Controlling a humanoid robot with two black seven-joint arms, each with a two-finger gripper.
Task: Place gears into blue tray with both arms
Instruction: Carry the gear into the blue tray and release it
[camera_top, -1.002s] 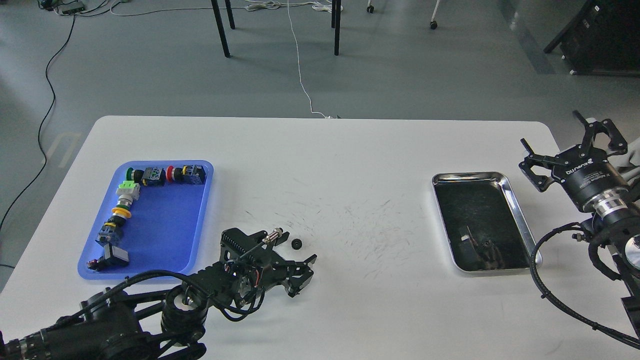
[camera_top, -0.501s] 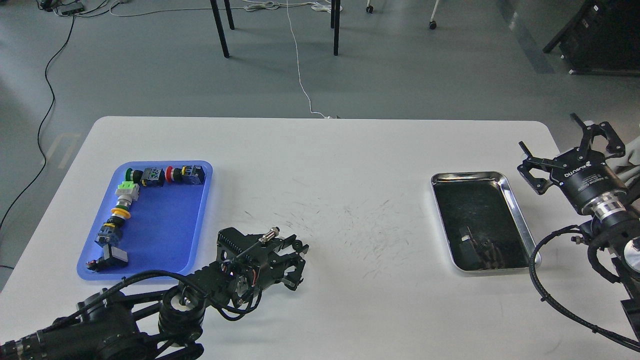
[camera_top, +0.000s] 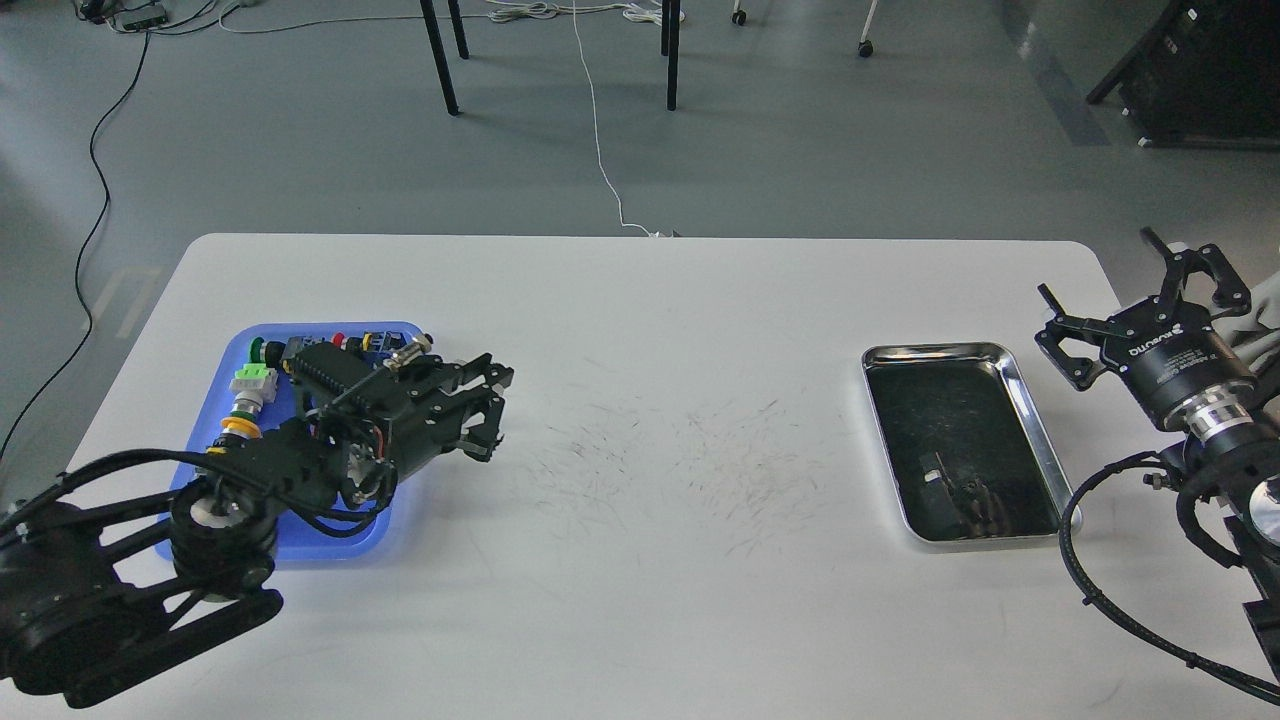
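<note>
The blue tray (camera_top: 340, 545) lies at the table's left, with coloured switches (camera_top: 250, 385) along its far and left sides. My left arm reaches across it. The left gripper (camera_top: 492, 412) hangs just past the tray's right rim, over the white table, with its fingers drawn in. No gear shows on the table; the one I closed on is hidden between the dark fingers. My right gripper (camera_top: 1100, 268) is open and empty at the table's right edge, beside the silver tray.
A shiny silver tray (camera_top: 1022, 385) with a dark bottom lies at the right. The white table (camera_top: 680, 330) shows faint scuff marks in its middle. Chair legs and cables are on the floor beyond the far edge.
My left gripper closed over the gear on the table, then rose and swung left to the blue tray's right rim. The gear is gone from the table. The right arm barely moved.
</note>
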